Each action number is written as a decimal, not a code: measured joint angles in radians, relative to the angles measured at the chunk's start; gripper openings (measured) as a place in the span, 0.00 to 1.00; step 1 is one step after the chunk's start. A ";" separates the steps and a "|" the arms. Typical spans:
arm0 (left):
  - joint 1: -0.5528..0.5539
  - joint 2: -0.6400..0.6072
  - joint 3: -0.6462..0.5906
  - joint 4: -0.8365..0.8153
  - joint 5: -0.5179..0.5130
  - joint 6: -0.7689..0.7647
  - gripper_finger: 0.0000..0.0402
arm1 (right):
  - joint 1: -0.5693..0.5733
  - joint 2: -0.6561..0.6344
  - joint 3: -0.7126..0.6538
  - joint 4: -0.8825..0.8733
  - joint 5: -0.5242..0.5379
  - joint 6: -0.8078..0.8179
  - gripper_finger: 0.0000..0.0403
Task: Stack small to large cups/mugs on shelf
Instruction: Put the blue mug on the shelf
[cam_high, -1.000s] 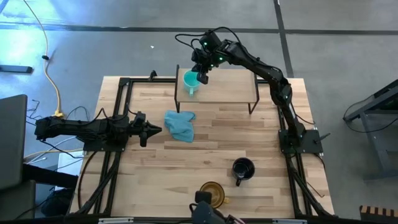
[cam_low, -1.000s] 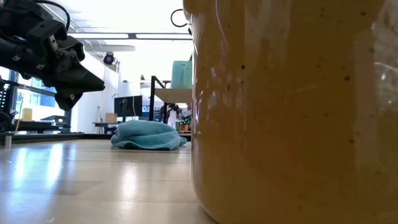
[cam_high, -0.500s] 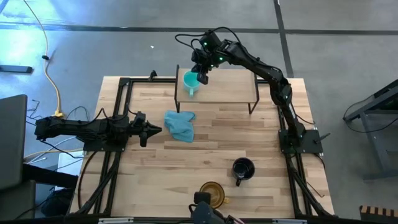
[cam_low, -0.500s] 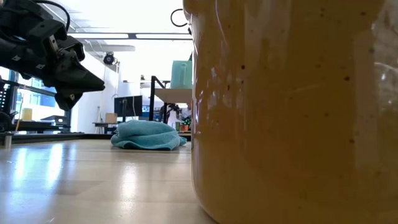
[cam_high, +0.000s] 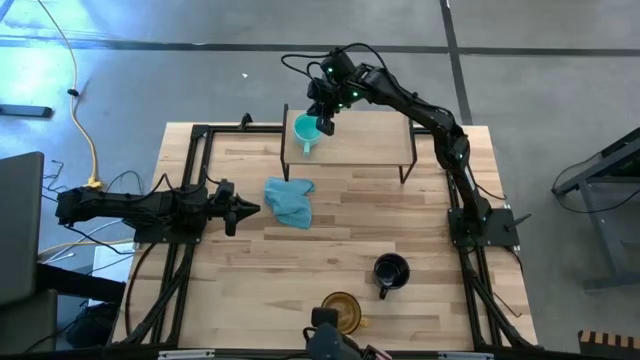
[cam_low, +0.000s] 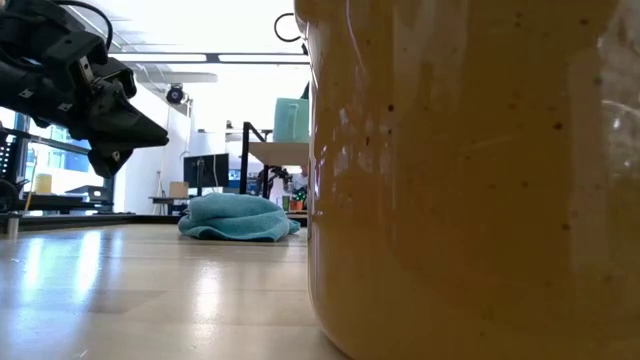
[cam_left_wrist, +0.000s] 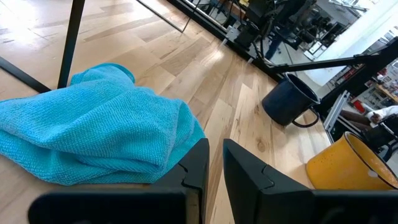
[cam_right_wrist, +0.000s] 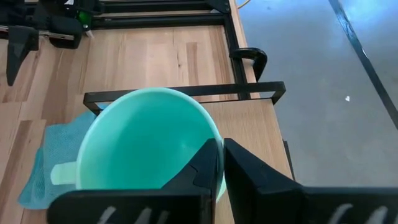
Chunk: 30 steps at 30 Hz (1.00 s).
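We see the right gripper (cam_high: 325, 124) pinching the rim of the turquoise mug (cam_high: 306, 130), fingers nearly closed, on the shelf (cam_high: 365, 140). The left gripper (cam_high: 247, 209) waits closed beside the cloth (cam_high: 289, 201); black mug (cam_high: 390, 271) and amber mug (cam_high: 341, 309) stand on the table (cam_high: 420, 220)

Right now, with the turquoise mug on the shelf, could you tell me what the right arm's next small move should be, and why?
Probably open the right gripper fully and lift clear. Its fingers pinch the turquoise mug rim, the mug sits on the shelf, and the black mug waits on the table.
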 joint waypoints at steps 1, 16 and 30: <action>0.000 0.000 0.000 0.000 0.000 0.000 0.09 | 0.000 0.000 0.000 0.000 0.000 0.000 0.03; 0.000 0.000 0.000 0.000 0.000 0.000 0.09 | 0.003 0.013 -0.014 0.026 -0.011 0.000 0.03; 0.000 0.000 0.000 0.000 0.000 0.005 0.09 | -0.003 0.013 -0.013 0.029 -0.017 -0.015 0.05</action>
